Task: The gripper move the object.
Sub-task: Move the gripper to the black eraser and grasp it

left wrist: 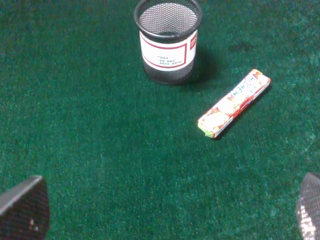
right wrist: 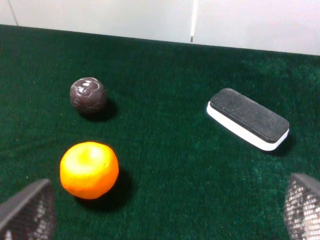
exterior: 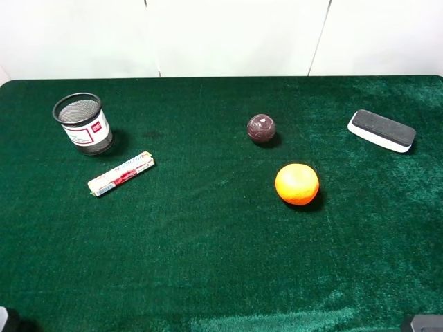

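The whiteboard eraser (exterior: 382, 130), black felt on a white base, lies flat at the far right of the green table; it also shows in the right wrist view (right wrist: 248, 119). My right gripper (right wrist: 165, 210) is open and empty, well short of the eraser, with its fingertips (right wrist: 27, 210) spread wide at the picture's edge. My left gripper (left wrist: 167, 210) is open and empty too, over bare cloth short of the wrapped roll (left wrist: 234, 103). In the high view only small dark parts of the arms show, at the bottom corners.
An orange (exterior: 297, 184) and a dark purple ball (exterior: 261, 128) sit right of centre, both in the right wrist view (right wrist: 89, 170) (right wrist: 87, 94). A black mesh cup (exterior: 82, 123) and the white-and-red roll (exterior: 121, 173) sit at the left. A white wall backs the table.
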